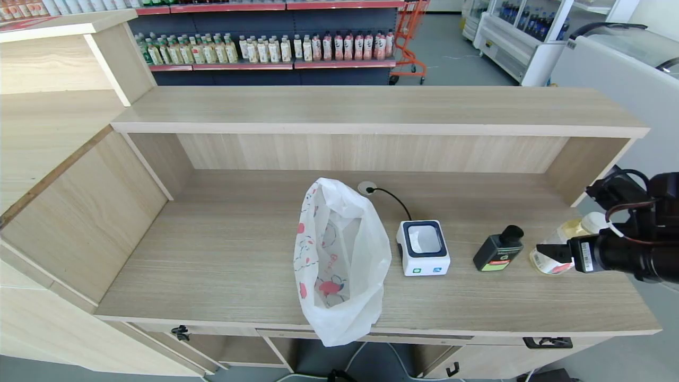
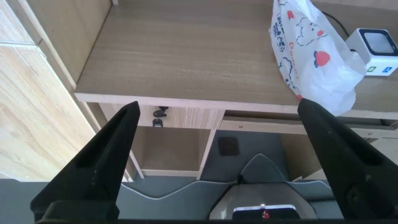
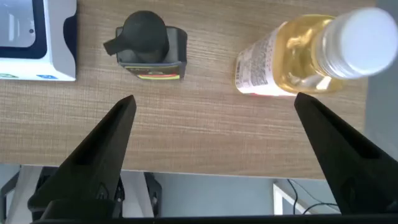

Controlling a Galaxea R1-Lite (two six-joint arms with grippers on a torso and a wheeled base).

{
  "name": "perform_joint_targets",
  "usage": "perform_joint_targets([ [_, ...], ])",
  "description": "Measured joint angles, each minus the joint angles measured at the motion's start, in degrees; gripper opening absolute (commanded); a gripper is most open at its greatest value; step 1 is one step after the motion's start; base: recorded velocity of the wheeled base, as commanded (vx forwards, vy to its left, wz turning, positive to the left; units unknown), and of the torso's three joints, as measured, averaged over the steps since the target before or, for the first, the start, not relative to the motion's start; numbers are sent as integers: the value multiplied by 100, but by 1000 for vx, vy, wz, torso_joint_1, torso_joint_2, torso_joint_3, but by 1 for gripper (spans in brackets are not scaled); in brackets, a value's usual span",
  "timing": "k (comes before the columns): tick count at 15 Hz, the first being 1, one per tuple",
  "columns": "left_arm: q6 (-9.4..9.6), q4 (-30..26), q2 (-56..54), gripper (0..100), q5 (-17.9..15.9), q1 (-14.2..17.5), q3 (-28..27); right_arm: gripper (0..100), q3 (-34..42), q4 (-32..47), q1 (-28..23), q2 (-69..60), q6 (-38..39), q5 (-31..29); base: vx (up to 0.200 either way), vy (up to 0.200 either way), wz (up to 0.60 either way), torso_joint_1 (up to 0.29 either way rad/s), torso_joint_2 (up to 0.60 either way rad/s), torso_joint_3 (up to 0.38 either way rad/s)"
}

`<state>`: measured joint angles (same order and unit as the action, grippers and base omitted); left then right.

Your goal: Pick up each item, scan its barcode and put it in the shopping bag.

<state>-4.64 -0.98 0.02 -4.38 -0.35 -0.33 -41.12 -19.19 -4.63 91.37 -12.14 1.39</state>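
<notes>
Yellow-liquid bottle (image 1: pixel 567 231) is risking toppling if the open jaws of the right gripper (image 3: pixel 212 106) clip it; left gripper (image 2: pixel 219 106) is gaping too.

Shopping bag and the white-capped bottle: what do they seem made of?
The shopping bag looks like thin plastic film: whitish, translucent, crumpled, its printed red patterns showing through. The bottle seems clear, glossy plastic, since yellowish liquid shows through its wall; glass cannot be ruled out. Its cap looks like opaque white plastic.
</notes>
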Motion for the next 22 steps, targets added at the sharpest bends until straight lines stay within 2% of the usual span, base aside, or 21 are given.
perform_joint_targets([
  [3,0,2,0,100,-2,0,0,100,-461,-87,301,940,90,285,0,0,0,0,0,0],
  [7,0,0,0,100,-2,0,0,100,-725,-115,658,1574,44,293,0,0,0,0,0,0],
  [13,0,0,0,100,-2,0,-2,100,-1486,-130,730,2291,-690,260,0,0,0,0,0,0],
  [22,-2,0,0,100,-2,0,-2,100,-1723,-405,780,2760,-1050,244,0,0,0,0,0,0],
])
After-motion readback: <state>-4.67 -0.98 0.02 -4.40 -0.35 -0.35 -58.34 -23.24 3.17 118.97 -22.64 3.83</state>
